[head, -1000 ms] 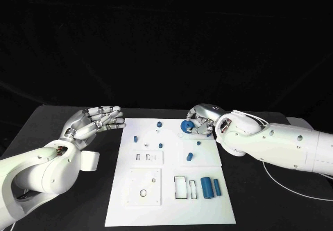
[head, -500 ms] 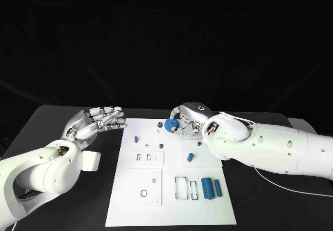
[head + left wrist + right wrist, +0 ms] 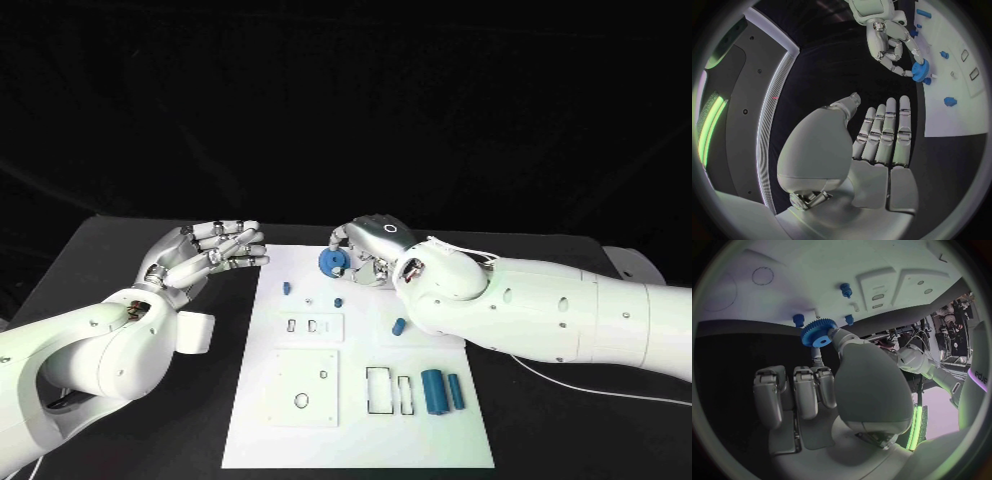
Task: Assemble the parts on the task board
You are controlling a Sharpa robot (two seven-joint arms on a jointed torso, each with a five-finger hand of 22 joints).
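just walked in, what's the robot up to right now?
It's working on the task board assembly. The right hand pinches a blue gear above the board's far edge, near small blue pegs standing in the board. The left hand is off to the board's side, fingers apart, holding nothing. Two blue cylinders lie on the near part of the board, untouched. The gear is not yet seated on anything.

Bright-lit task board [image 3: 361, 400] against darkness; fisheye-bent wrist views.
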